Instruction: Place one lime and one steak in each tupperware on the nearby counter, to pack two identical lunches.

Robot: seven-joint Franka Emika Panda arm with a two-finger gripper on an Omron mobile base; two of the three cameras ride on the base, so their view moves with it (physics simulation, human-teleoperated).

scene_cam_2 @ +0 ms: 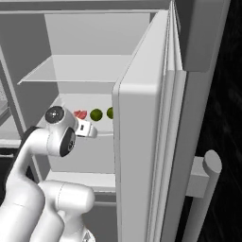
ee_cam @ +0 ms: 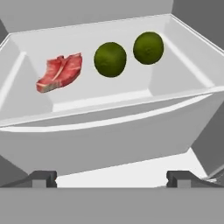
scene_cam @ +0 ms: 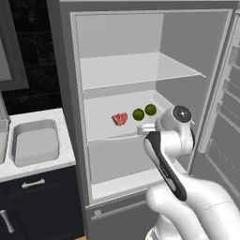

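On the fridge's middle shelf (ee_cam: pixel 109 103) lie a pink-red steak (ee_cam: pixel 60 72) (scene_cam: pixel 120 118) (scene_cam_2: pixel 81 114) and, to its right, two dark-green limes (ee_cam: pixel 110 59) (ee_cam: pixel 148 48). The base views show the same limes (scene_cam: pixel 138 114) (scene_cam: pixel 150 109) (scene_cam_2: pixel 96 114), the farther one (scene_cam_2: pixel 110 112) partly behind the door edge. My gripper (ee_cam: pixel 111 178) (scene_cam: pixel 142 129) (scene_cam_2: pixel 92 133) hovers just in front of the shelf's front lip, open and holding nothing, pointing at the food. A light-grey tupperware (scene_cam: pixel 35 140) sits empty on the white counter (scene_cam: pixel 67 133) left of the fridge.
The fridge door (scene_cam_2: pixel 142 156) stands open on the right, close beside my arm. An upper shelf (scene_cam: pixel 136 70) hangs above the food shelf. A second grey tray edge (scene_cam: pixel 2 138) shows at the far left. Dark cabinets with a silver handle (scene_cam: pixel 33 183) sit below the counter.
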